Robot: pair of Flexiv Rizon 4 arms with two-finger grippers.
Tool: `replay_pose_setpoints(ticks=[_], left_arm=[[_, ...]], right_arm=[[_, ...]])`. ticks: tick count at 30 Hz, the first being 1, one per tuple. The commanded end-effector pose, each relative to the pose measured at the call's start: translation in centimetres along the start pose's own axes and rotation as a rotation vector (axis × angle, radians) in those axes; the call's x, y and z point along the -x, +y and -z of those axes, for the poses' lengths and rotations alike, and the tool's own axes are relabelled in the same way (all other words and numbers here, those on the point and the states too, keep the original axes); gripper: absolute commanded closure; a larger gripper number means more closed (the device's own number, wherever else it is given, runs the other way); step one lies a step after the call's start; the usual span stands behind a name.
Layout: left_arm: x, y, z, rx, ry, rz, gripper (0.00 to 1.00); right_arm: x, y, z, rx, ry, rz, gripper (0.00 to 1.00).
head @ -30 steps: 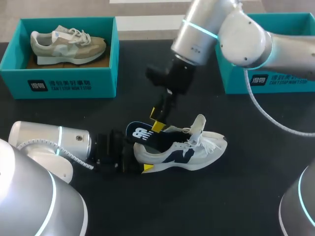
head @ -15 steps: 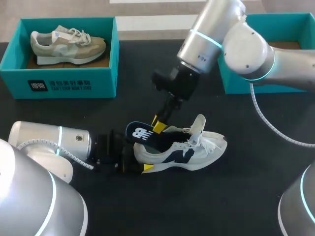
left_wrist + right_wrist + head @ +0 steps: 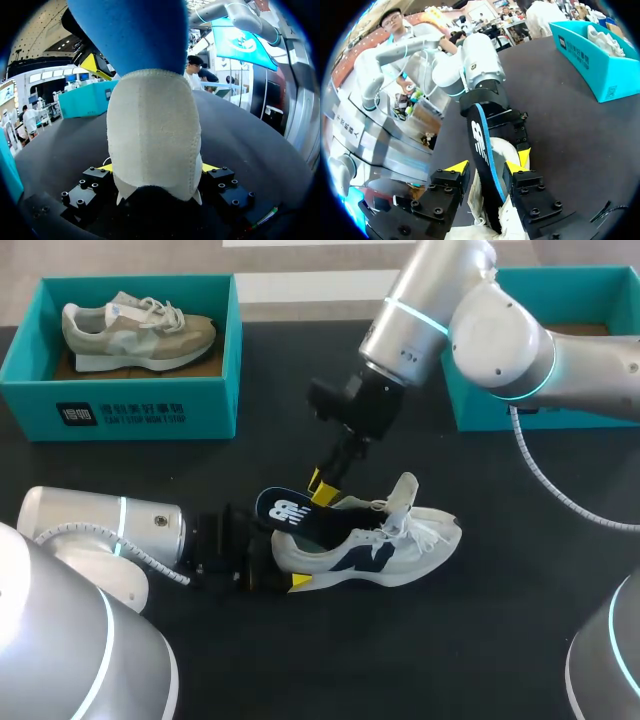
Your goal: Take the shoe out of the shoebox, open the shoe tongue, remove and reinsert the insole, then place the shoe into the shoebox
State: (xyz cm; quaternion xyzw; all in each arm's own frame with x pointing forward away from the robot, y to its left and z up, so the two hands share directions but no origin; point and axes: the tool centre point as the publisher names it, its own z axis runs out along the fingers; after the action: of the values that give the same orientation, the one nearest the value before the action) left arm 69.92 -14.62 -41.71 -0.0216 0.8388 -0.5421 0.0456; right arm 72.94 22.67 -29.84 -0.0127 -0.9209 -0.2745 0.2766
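A white shoe [image 3: 385,550] with navy trim stands upright on the black table [image 3: 300,660], toe to the right. Its dark blue insole [image 3: 288,512] sticks up out of the heel opening. My left gripper [image 3: 283,558] comes in low from the left, and in the left wrist view its fingers [image 3: 210,168] press both sides of the shoe's heel [image 3: 152,135]. My right gripper [image 3: 321,487] reaches down from above. In the right wrist view this gripper [image 3: 487,166] has its yellow tips on either side of the insole [image 3: 481,135], closed in on it.
A teal shoebox [image 3: 120,410] at the back left holds a beige shoe [image 3: 135,330]. A second teal box [image 3: 560,405] stands at the back right, partly behind my right arm. Bare table lies in front of the shoe.
My right gripper's fingers have closed in on the insole, and that arm's wrist has shifted a little to the right. The shoe and my left arm have stayed put.
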Motion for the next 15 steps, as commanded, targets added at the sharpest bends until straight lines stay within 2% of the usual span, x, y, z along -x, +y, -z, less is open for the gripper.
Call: replay_pose_setpoints(ticks=[1, 15], left_arm=[[-0.1, 0.1, 0.0, 0.003, 0.0, 0.0, 1.0], [-0.1, 0.1, 0.0, 0.003, 0.0, 0.0, 1.0]], right_arm=[[1.1, 0.2, -1.0, 0.01, 0.036, 0.017, 0.58], [0.8, 0.5, -2.6, 0.04, 0.08, 0.046, 0.59]])
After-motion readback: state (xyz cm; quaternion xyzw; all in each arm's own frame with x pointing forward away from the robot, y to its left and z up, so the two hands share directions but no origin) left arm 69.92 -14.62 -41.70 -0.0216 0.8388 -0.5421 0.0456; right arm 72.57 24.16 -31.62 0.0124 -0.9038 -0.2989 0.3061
